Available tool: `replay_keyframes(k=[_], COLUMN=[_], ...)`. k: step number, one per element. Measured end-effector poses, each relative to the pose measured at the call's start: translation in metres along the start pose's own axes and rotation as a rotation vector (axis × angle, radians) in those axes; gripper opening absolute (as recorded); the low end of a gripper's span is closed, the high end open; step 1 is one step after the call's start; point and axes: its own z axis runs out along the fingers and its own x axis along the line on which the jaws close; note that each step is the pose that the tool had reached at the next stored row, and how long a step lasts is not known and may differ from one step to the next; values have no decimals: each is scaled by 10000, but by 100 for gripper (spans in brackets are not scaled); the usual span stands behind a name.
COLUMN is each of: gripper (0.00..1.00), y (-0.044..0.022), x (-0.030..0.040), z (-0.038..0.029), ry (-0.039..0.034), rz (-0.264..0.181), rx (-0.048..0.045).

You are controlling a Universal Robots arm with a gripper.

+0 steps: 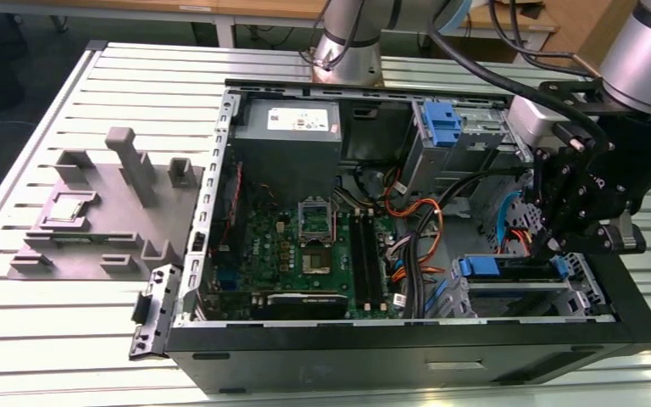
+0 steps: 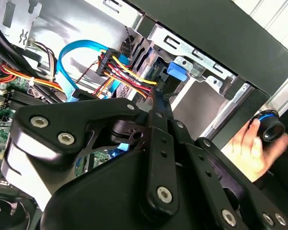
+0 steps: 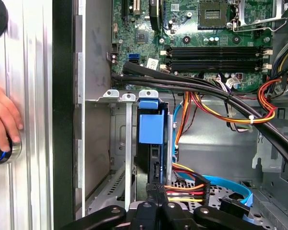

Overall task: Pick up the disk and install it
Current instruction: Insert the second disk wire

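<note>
The disk [image 1: 509, 270] stands on edge in the metal drive cage [image 1: 529, 297] at the near corner of the open computer case, on the exterior view's right. Its blue carrier tab [image 3: 149, 125] faces the motherboard, and its dark body [image 3: 148, 160] runs back from the tab. My gripper [image 1: 544, 252] hangs over the cage and looks shut. In both wrist views the gripper [image 3: 156, 189] [image 2: 155, 99] has its tips together at the disk's rear end, beside the red, yellow and black power plug [image 3: 185, 191]. The tab [image 2: 176, 72] sits just past the tips.
Orange, red and blue cables [image 1: 419, 222] crowd the space beside the cage. The motherboard [image 1: 303, 246] and power supply [image 1: 292, 127] fill the case's other side. A blue bracket [image 1: 444, 127] sits in the far cage. A grey fixture [image 1: 99, 212] lies on the slatted table. A person's hand [image 3: 2, 120] rests on a round knob outside the case.
</note>
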Motion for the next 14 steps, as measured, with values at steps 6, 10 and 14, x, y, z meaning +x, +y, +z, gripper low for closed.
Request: replay_keyframes(k=[6,10,14], gripper=[11,11,11], y=[10,79,76], x=[0,4,10], z=[-4,-5,-72], ry=[3,0,-4], rz=[-1,1,0], rx=[0,0,0])
